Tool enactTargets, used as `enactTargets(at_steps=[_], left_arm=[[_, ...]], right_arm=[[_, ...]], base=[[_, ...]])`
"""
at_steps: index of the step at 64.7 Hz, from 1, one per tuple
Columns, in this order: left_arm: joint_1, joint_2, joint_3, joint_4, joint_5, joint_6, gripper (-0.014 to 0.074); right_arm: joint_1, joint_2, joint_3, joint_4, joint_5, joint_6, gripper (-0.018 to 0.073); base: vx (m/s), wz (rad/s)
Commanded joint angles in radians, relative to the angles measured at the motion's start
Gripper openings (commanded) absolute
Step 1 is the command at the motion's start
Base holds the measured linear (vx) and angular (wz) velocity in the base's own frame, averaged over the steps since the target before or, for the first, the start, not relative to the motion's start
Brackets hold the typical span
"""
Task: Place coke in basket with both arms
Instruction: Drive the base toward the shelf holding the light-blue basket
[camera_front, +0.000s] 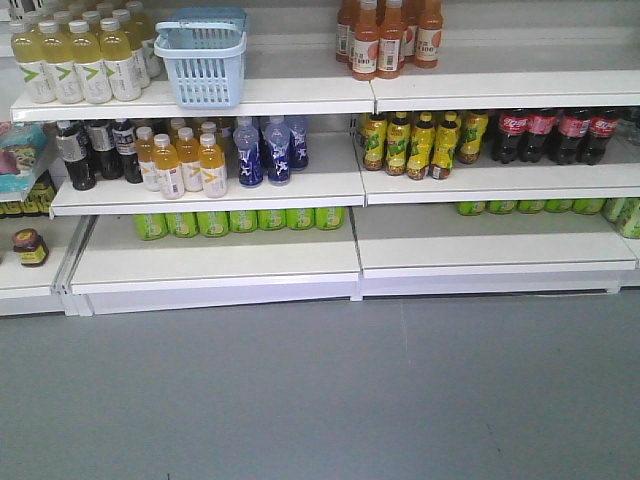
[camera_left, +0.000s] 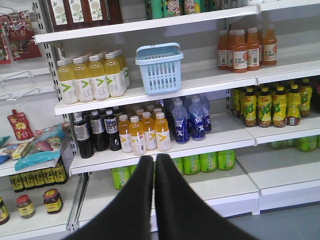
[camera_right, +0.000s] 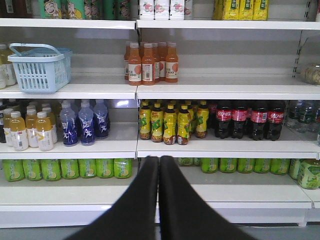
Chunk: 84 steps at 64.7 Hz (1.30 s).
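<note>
1. On the top white shelf (camera_front: 300, 97) stand pale yellow drink bottles (camera_front: 80, 65).
2. One shelf down, blue bottles (camera_front: 264, 152) sit beside orange bottles (camera_front: 185, 165).
3. Beneath them, green cans (camera_front: 240, 220) stand in a row above the grey floor (camera_front: 320, 400).

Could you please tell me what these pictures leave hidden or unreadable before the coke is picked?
1. Front view: the basket interior, hidden by its own slotted walls.
2. Front view: any coke behind the front row, hidden by that row.
3. Left wrist view: the coke, beyond the right edge.
4. Wrist views: both arms behind the left gripper and right gripper, cut off by the bottom edge.
</note>
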Motion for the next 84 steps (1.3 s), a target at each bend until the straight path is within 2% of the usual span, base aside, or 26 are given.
enactTargets(at_steps=[1, 84], left_arm=[[-0.002, -0.018, -0.002, 0.000, -0.068, -0.002, -0.0006], [-0.002, -0.018, -0.002, 0.000, -0.068, -0.002, -0.0006]], right_arm=[[-0.005, -0.015, 0.011, -0.007, -0.072, -0.004, -0.0010], [-0.005, -0.015, 0.011, -0.007, -0.072, -0.004, -0.0010]], base=[[0.17, -0.03], [0.16, 0.03]])
